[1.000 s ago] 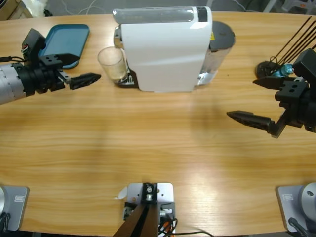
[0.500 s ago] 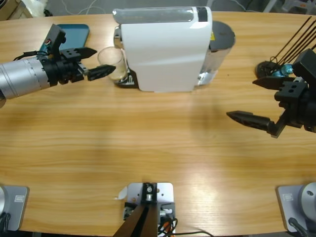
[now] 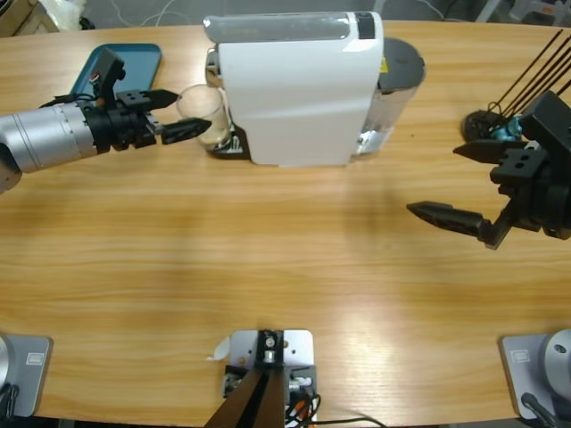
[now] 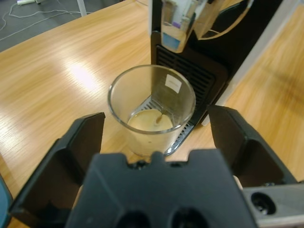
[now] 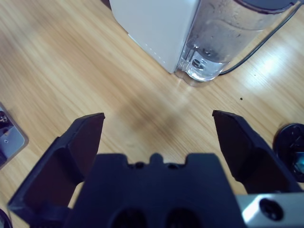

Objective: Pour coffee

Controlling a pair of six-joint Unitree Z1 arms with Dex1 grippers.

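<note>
high view: the left gripper (image 3: 175, 111) comes in from the left edge with its 2 jaws spread, their tips just at the left side of the glass (image 3: 200, 114); whether they touch it cannot be told here. the glass stands on the table (image 3: 268, 259) at the left end of the white machine (image 3: 299, 85), on the machine's drip grate. a blue tray (image 3: 125, 64) lies behind the left arm, near the table's far edge. the machine's grey water tank (image 3: 401, 67) sits at its right end. the right gripper (image 3: 468, 183) is well apart at the right side, jaws wide open over bare wood, holding nothing. a black round base with thin black rods (image 3: 526, 76) stands just behind it.

left wrist view: the glass (image 4: 152, 111) is upright just ahead of the open jaws, with clear gaps on both sides, so nothing is gripped. the coffee (image 4: 151, 124) is a shallow pale layer at its bottom. the black grate (image 4: 190, 80) and the machine's spout stand right behind the glass, close against it.

right wrist view: the right gripper (image 5: 159, 137) gapes wide, empty, above bare table (image 5: 71, 61). ahead are the machine's white corner (image 5: 156, 28) and the clear tank (image 5: 223, 38), with a black cable (image 5: 266, 40) beside it. a black disc (image 5: 290, 149) lies at the right edge.
</note>
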